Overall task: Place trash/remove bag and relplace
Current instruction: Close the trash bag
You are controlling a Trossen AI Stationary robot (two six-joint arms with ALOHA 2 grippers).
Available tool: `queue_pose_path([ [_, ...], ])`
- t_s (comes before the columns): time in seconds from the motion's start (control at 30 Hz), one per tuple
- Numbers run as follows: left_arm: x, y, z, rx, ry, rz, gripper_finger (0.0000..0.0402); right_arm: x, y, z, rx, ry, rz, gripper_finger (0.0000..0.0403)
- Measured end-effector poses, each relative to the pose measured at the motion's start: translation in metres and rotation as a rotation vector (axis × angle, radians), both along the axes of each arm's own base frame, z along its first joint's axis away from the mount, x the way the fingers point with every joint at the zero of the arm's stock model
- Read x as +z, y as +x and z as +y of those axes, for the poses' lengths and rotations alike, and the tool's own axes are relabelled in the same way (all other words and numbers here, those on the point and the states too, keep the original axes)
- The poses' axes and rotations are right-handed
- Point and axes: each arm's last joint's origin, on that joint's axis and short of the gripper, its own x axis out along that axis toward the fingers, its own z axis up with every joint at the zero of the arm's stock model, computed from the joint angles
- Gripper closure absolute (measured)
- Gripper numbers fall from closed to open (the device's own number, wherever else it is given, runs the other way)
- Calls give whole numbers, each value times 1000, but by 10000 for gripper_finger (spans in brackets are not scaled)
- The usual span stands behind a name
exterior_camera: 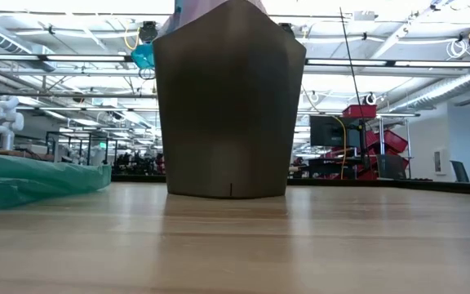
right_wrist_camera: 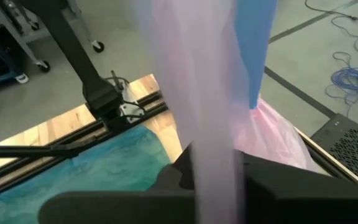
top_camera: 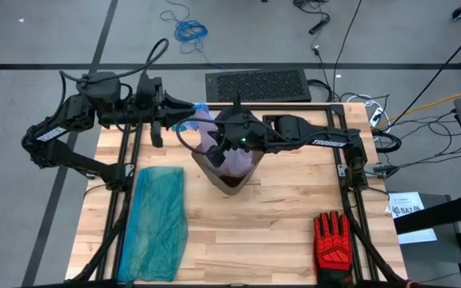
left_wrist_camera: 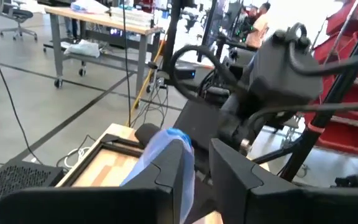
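One bin [top_camera: 232, 178], one pinkish bag [top_camera: 207, 128], one teal bag [top_camera: 157, 220], one glove [top_camera: 332, 240], apparently no more.

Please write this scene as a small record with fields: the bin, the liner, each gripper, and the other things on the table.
bin: dark brown plastic bin, upright at the middle of the wooden table
liner: thin pinkish-lavender plastic bag with blue rim, raised above the bin
right gripper: over the bin, jaws shut on the bag
left gripper: at the bag's blue rim, fingers beside the plastic
spare: teal-green plastic bag, flat at the table's left
glove: red-and-black work glove, front right
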Motion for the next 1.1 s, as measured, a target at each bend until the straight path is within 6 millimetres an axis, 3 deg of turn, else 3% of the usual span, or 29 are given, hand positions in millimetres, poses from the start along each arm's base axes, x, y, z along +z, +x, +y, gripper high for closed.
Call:
queue_pose_path([
  [0.23, 3, -1, 3, 74, -16, -35, 395, -2, -1, 0, 2, 0, 22, 403],
  [0.43, 4, 0, 0, -13, 35, -39, 399, -2, -1, 0, 35, 32, 22, 403],
  [0.67, 3, 0, -5, -114, 54, -22, 350, -2, -1, -4, 27, 35, 25, 403],
  [0.83, -3, 2, -7, -80, 87, 37, 314, -3, -1, -7, 19, 34, 33, 403],
  [1.1, -13, 15, -7, -44, 103, 122, 306, -4, -2, -8, 17, 34, 40, 403],
])
